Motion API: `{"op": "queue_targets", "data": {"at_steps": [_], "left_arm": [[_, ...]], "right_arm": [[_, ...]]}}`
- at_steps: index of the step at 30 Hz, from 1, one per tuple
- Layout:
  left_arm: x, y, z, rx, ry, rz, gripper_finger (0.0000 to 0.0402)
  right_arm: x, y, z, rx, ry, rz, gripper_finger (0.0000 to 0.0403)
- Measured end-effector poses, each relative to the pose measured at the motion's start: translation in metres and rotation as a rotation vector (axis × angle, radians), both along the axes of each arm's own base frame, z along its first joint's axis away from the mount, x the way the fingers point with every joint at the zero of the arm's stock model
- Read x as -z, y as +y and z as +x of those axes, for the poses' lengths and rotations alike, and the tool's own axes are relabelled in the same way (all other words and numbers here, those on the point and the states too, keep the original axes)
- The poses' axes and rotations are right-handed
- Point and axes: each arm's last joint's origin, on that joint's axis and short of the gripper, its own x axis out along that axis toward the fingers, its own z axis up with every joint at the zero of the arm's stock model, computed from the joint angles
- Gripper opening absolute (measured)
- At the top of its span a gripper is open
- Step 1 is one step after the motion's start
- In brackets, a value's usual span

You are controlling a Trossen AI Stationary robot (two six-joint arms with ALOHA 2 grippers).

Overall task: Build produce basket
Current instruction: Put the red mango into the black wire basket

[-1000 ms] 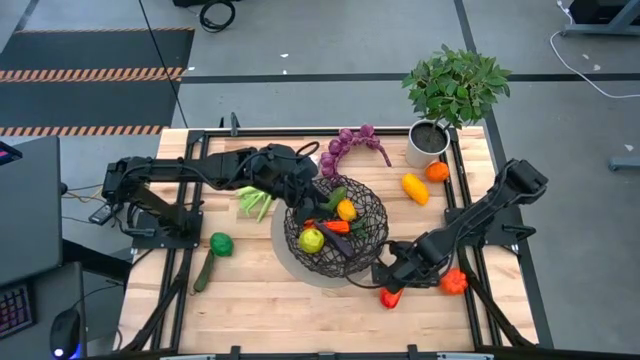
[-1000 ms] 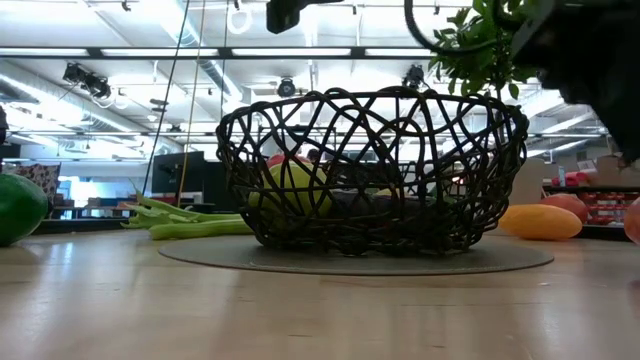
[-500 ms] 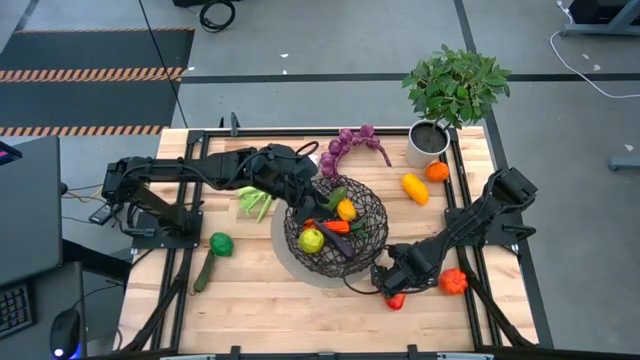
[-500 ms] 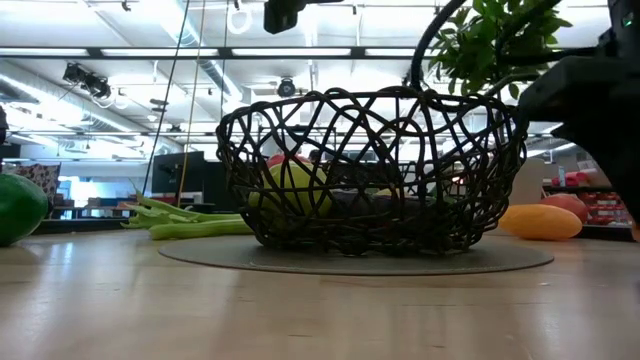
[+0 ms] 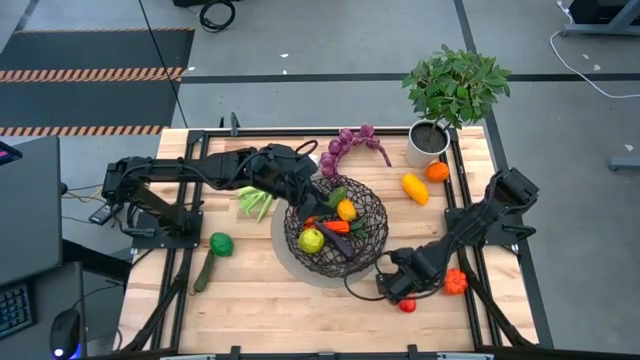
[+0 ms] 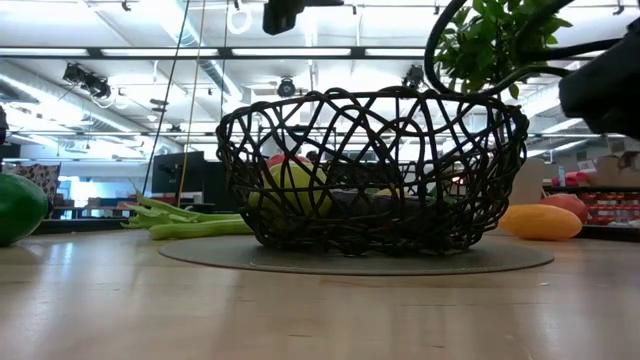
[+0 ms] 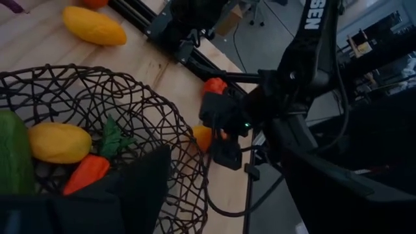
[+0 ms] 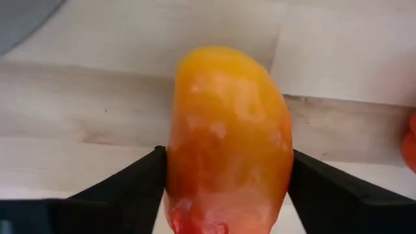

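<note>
A: Item, right hand (image 5: 400, 290): sitting low on the surface (image 5: 250, 300) just beside the near right rim of the basket (image 5: 336, 230). State?

B: Its fingers (image 8: 123, 188) are standing on either side of an orange-red pepper (image 8: 227, 136), touching it or nearly so. I am judging it to be closing on the pepper, not yet gripping firmly.

A: Item, left hand (image 5: 300, 185)?

B: Hanging over the far left rim of the basket. From the high view its fingers are hidden, so I cannot tell how they are set.

A: Basket contents?

B: Holding a lemon (image 7: 58, 142), a carrot (image 7: 88, 172) and a yellow-green fruit (image 5: 312, 240), among others. The leek (image 5: 255, 202), green pepper (image 5: 221, 243) and cucumber (image 5: 203, 272) are lying on the surface to the left; the purple onions are lying behind.

A: Risks?

B: The pepper is smooth and rounded, so it could be squeezed out sideways and roll toward the near edge. A second red pepper (image 5: 455, 282) is lying close by and could be nudged. Lifting too low could catch the wire rim and shift the basket.

A: Open room?

B: The near surface is bare; the left arm is crowding the far side of the basket.
</note>
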Motion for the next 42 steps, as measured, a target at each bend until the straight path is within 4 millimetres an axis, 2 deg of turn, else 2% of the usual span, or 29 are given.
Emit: {"op": "queue_targets", "data": {"at_steps": [4, 10, 16, 20, 23, 29, 32, 37, 42], "left_arm": [[0.000, 0.000, 0.000, -0.009, 0.000, 0.004, 0.0297], [0.000, 0.001, 0.000, -0.009, 0.001, 0.004, 0.0297], [0.000, 0.001, 0.000, -0.010, 0.001, 0.004, 0.0297], [0.000, 0.001, 0.000, -0.019, 0.002, 0.008, 0.0297], [0.000, 0.001, 0.000, -0.034, 0.002, 0.016, 0.0297], [0.000, 0.003, 0.000, -0.087, 0.005, 0.029, 0.0297], [0.000, 0.005, 0.000, -0.105, 0.007, 0.014, 0.0297], [0.000, 0.006, 0.000, -0.109, 0.007, 0.012, 0.0297], [0.000, 0.004, 0.000, -0.077, 0.007, -0.004, 0.0297]], "right_arm": [[0.000, 0.004, -0.003, -0.019, 0.000, 0.001, 0.0246], [-0.003, 0.008, -0.007, -0.085, 0.007, 0.037, 0.0246], [-0.032, 0.000, -0.016, -0.108, -0.081, 0.062, 0.0255], [-0.062, -0.013, -0.026, -0.081, -0.216, 0.040, 0.0251], [-0.086, -0.025, -0.031, -0.036, -0.385, -0.001, 0.0247], [-0.122, -0.054, -0.031, 0.054, -0.741, -0.212, 0.0254], [-0.128, -0.070, -0.023, 0.041, -0.803, -0.301, 0.0255], [-0.129, -0.094, -0.010, -0.087, -0.777, -0.395, 0.0262], [-0.128, -0.112, -0.004, -0.141, -0.748, -0.459, 0.0295]]}}
